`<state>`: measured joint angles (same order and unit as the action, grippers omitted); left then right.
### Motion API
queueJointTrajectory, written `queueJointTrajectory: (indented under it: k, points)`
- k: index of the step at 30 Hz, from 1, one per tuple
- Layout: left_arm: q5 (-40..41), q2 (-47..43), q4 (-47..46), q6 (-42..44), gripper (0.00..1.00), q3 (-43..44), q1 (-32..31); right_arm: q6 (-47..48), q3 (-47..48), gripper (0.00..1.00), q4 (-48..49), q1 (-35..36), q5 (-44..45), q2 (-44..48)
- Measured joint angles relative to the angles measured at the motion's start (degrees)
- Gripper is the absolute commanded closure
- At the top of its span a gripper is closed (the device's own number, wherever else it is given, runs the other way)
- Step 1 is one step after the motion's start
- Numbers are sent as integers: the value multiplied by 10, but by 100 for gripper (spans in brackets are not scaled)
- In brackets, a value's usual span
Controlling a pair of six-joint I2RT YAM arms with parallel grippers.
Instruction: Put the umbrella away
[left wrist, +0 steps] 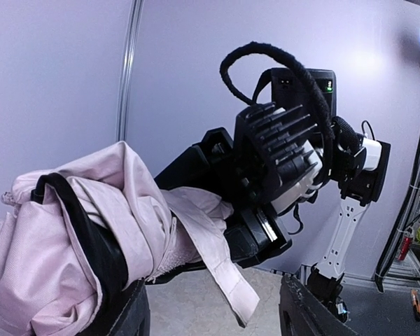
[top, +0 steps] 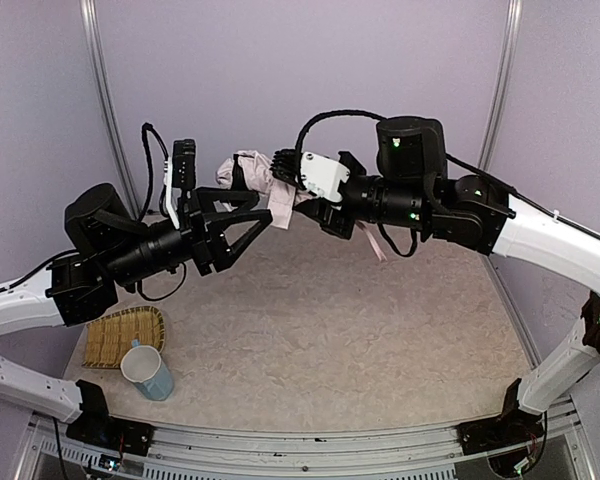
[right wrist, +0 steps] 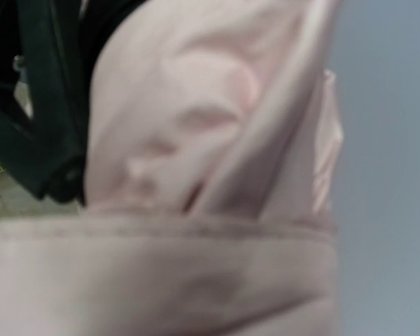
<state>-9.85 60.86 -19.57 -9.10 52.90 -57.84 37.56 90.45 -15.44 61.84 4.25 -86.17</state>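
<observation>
One pair of jaws, the right, clamps the umbrella (top: 246, 168).

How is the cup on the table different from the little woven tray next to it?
The cup is light blue outside and white inside, while the tray is tan and woven from strips. The cup stands upright and is the taller of the two, while the tray lies flat and low. The cup is round, while the tray is closer to a rounded rectangle. Both sit close together at the near left corner of the table, and both look empty.
</observation>
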Motion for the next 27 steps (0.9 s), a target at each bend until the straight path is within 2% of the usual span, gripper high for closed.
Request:
queueJointTrajectory:
  k: [4,8,11,13,19,23,27]
  points:
    - [3,11,-12,-16,41,0,0,-1,0,100,1,-1,2,0]
    - [-4,31,-15,-25,50,0,-1,-1,0,100,2,-1,1,0]
    - [-10,51,-12,-30,71,8,-1,-1,0,100,3,-1,0,0]
    - [-13,59,-12,-32,99,10,0,-1,0,100,3,-1,-2,0]
    - [-15,56,-23,-31,100,10,-1,-3,-2,100,4,-1,-5,0]
    - [-14,23,-27,-21,100,5,-1,-13,-4,100,2,-6,-5,0]
    - [-18,-2,-12,-11,100,14,1,-35,-4,100,-4,-19,-48,0]
